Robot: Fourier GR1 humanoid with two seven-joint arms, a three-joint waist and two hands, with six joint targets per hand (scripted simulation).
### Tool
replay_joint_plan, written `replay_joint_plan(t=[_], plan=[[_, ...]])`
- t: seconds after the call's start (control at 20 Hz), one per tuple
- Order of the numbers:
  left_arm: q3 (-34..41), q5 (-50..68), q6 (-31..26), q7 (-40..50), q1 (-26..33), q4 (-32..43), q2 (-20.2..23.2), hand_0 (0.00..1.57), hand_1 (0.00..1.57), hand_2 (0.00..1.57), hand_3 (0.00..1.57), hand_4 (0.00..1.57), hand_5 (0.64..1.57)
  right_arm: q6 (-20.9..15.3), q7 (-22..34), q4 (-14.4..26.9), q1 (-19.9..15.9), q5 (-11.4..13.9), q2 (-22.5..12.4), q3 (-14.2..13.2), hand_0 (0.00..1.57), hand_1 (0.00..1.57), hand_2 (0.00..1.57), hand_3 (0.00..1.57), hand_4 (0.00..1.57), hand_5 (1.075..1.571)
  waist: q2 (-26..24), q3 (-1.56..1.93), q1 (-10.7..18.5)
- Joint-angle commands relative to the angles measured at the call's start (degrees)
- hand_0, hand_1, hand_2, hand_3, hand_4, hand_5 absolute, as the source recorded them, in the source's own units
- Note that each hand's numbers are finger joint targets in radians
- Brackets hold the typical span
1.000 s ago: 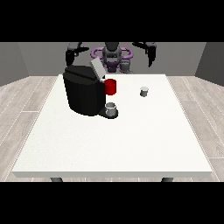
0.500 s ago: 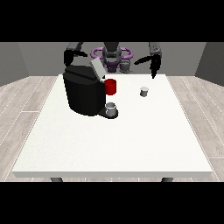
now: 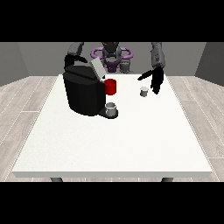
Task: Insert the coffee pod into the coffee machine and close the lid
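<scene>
The coffee pod (image 3: pixel 144 91) stands upright on the white table (image 3: pixel 113 144), long axis vertical, near the far edge toward the right corner. Just beside it, the hand at the view's right (image 3: pixel 155 80) hangs with fingers spread and pointing down, apart from the pod. Toward the far left corner sits the coffee machine (image 3: pixel 84 92), lid (image 3: pixel 96 68) tilted up, a red part (image 3: pixel 110 86) at its front and a grey cup (image 3: pixel 111 109) below. The hand at the view's left (image 3: pixel 72 59) is behind the machine; its fingers I cannot tell.
</scene>
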Motion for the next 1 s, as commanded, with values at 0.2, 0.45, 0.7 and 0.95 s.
replay_joint_plan(t=[0.2,0.45,0.7,0.95], plan=[[0.5,-5.7,-0.2,-1.9,-6.7,14.3,3.0,0.0,0.0,0.0,0.0,0.0,1.571,-1.1,3.0,0.6,-1.5,0.8,0.9,1.0,0.0,0.0,0.0,0.0,0.49,1.571,2.6,-0.01,-1.4],[-0.4,-8.7,-1.8,-0.6,-10.8,20.0,4.3,0.0,0.0,0.0,0.0,0.0,1.571,-2.6,3.0,2.6,-2.8,2.3,0.6,0.5,0.0,0.0,0.0,0.0,0.45,1.571,4.0,-0.01,-2.3],[-0.9,-11.0,-3.7,-1.3,-15.8,24.7,4.4,0.0,0.0,0.0,0.0,0.0,1.571,-3.5,1.8,5.7,-5.7,2.7,0.5,-0.8,0.0,0.0,0.0,0.0,0.42,1.571,4.6,0.0,-1.6],[-1.9,-11.9,-3.9,-0.5,-14.8,25.6,1.0,0.0,0.0,0.37,0.0,0.0,1.571,-3.3,-2.2,11.1,-5.7,2.3,0.1,-2.8,0.0,0.0,0.0,0.0,0.26,1.571,3.6,0.02,0.5]])
